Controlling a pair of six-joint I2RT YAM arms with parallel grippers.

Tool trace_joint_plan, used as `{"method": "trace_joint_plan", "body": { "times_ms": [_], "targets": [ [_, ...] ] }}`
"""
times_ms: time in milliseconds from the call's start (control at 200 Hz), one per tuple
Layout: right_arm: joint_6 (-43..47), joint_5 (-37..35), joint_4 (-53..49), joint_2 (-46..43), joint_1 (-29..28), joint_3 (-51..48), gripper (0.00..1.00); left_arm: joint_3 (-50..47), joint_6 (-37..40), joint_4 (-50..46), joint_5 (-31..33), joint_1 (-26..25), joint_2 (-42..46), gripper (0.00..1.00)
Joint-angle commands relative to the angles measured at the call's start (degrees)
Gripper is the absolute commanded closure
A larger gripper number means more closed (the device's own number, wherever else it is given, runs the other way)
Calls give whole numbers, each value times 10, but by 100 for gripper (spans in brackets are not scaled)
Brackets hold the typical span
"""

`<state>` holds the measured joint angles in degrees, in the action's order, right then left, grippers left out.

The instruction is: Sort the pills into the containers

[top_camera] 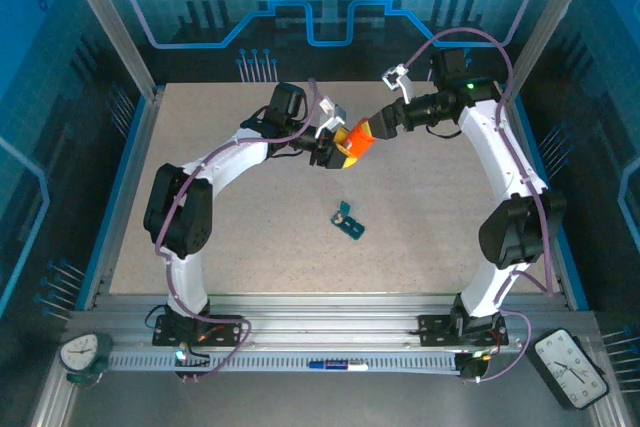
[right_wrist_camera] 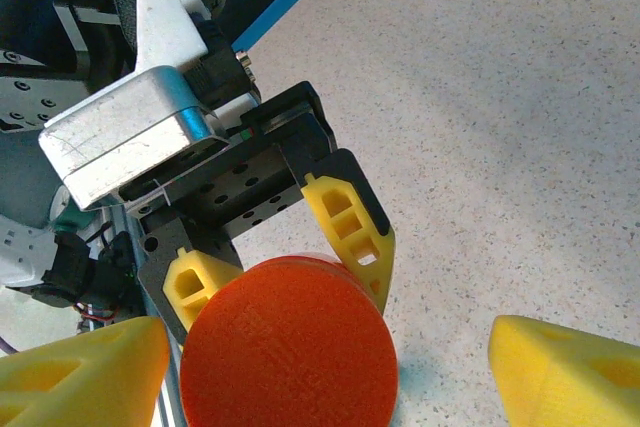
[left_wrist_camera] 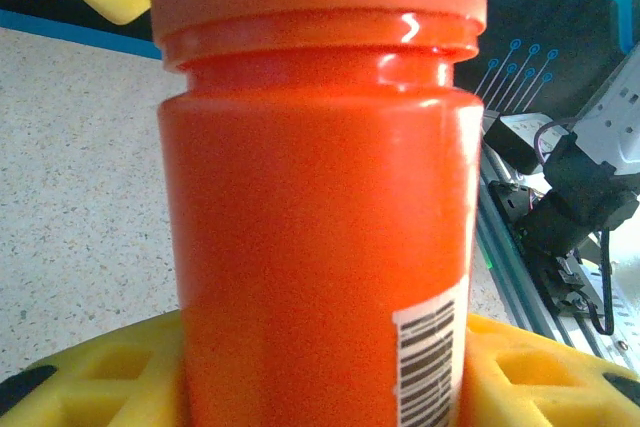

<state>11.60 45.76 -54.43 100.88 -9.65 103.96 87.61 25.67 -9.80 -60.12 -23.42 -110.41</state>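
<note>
My left gripper [top_camera: 335,147] is shut on an orange pill bottle [top_camera: 352,140], held above the table at the back middle. In the left wrist view the bottle [left_wrist_camera: 315,197] stands between my yellow fingers [left_wrist_camera: 100,377], its barcode label low on the right. My right gripper [top_camera: 378,129] is open around the bottle's orange cap [right_wrist_camera: 290,347]; its left fingertip [right_wrist_camera: 80,377] is close beside the cap and its right fingertip [right_wrist_camera: 570,367] stands well apart. The dark-teal containers [top_camera: 348,220] lie on the table nearer the front. The pills are hidden.
The speckled table [top_camera: 220,247] is edged by a blue rim and metal frame posts [top_camera: 110,17]. Two arm bases sit on the front rail [top_camera: 330,332]. A clock [top_camera: 572,367] and a gauge [top_camera: 85,352] rest at the front corners.
</note>
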Motion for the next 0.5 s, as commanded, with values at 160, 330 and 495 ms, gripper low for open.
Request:
{"method": "trace_joint_plan", "body": {
  "times_ms": [160, 330, 495],
  "targets": [
    [7, 19, -22, -1, -3, 5, 19, 23, 14, 3, -30, 0, -1, 100],
    [11, 25, -30, 5, -7, 4, 31, 24, 13, 3, -30, 0, -1, 100],
    [12, 25, -31, 8, -11, -2, 45, 25, 12, 4, -29, -1, -1, 100]
  ]
}}
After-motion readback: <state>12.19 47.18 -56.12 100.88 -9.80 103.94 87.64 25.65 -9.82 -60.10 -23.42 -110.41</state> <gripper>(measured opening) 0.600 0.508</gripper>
